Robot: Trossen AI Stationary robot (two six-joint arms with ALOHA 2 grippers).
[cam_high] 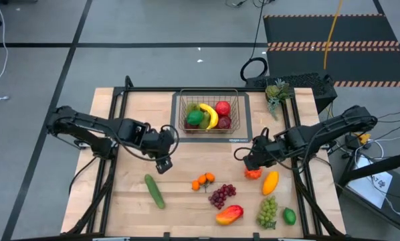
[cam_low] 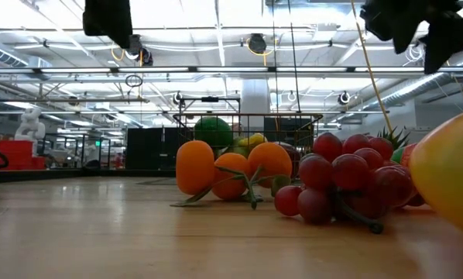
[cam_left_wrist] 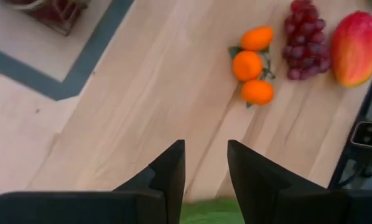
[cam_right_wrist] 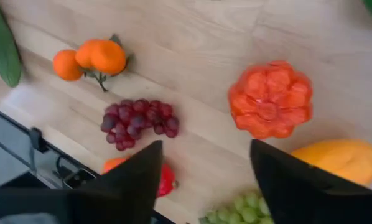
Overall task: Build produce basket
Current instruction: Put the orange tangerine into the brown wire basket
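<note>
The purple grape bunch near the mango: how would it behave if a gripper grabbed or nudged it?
The purple grape bunch looks lumpy and irregular, so it probably won't roll. Its glossy round grapes could slip between fingers. A thin stem shows in the low view, likely a weak grasp point.

A light wooden table (cam_high: 133,201) fills the lower middle of the overhead frame, edged with dark rails and marked by a dark rectangular outline near its top centre. At the table's upper right corner lies a spiky green pineapple-like piece (cam_high: 276,92). Above it, at upper right, a black floor mat (cam_high: 334,40) with orange-striped edges covers grey floor, crossed by a yellow cable (cam_high: 332,30). At lower right, beside the table, lies white paper (cam_high: 380,182).
</note>
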